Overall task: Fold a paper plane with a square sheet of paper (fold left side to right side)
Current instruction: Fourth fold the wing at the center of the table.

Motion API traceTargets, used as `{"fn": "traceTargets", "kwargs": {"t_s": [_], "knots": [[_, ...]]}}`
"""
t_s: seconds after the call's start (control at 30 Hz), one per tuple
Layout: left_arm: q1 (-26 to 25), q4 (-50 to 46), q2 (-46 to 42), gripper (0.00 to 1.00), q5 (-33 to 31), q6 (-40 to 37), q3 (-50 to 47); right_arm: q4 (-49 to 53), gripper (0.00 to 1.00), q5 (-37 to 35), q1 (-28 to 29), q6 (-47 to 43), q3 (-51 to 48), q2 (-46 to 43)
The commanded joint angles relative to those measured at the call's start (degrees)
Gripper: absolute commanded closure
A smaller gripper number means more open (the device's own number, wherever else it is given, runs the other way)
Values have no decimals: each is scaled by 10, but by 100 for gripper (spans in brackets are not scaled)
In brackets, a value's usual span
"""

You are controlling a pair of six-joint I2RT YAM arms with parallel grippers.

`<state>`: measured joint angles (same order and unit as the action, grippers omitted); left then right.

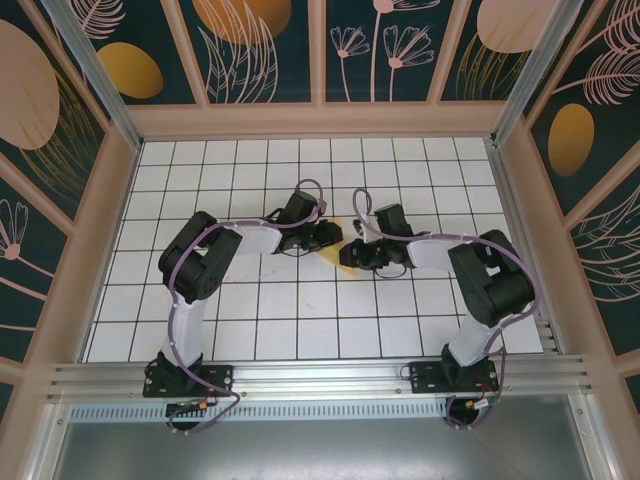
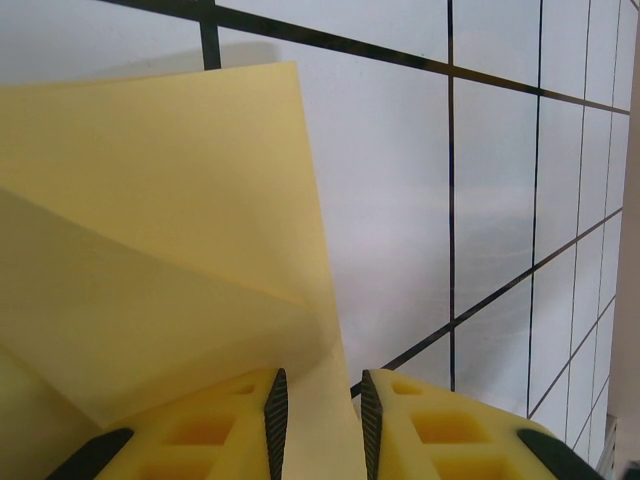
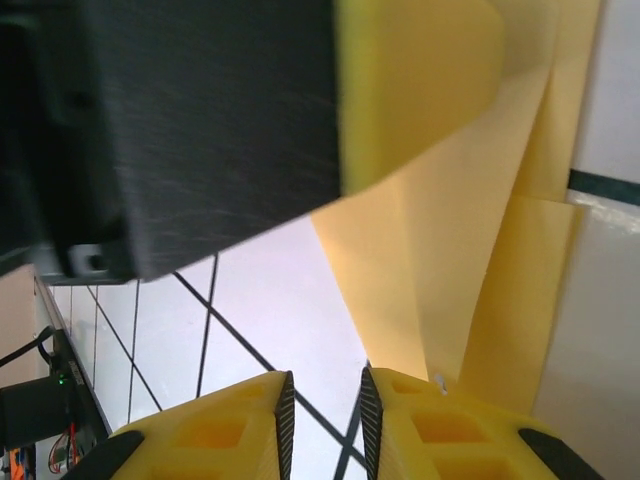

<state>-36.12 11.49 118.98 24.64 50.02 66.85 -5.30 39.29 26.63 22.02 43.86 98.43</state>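
Found the sheet of paper (image 1: 337, 232) at mid-table on the white gridded table (image 1: 250, 330), partly folded, with its layers overlapping. Located it directly between the two grippers, both arms reaching inward from opposite sides. Logged the left gripper (image 1: 326, 236) at the sheet's left side and the right gripper (image 1: 349, 256) just beside its right, nearer edge.

Left wrist view: saw the sheet (image 2: 160, 220) spreading ahead and to the left of the fingers, its right edge running down into the gap of the left gripper (image 2: 324, 430). Noted the jaws narrowly parted, with paper showing between the pads. Could not tell whether either pad pressed on it.

Right wrist view: saw the folded layers (image 3: 470, 250) ahead and to the right of the right gripper (image 3: 327, 430), rising toward the left gripper's finger above. Noted the jaws narrowly parted, with bare table showing through the gap. Saw the sheet's lower end meeting the top of the finger on the right of that view. Could not confirm contact.
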Motion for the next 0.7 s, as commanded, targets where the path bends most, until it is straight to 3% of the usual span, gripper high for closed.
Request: {"fn": "traceTargets", "kwargs": {"t_s": [0.0, 0.67], "knots": [[1, -38, 25, 70, -30, 2, -24, -7, 72, 4, 3, 9, 11, 18], [1, -44, 25, 71, -41, 1, -25, 93, 74, -53, 4, -6, -31, 15]]}}
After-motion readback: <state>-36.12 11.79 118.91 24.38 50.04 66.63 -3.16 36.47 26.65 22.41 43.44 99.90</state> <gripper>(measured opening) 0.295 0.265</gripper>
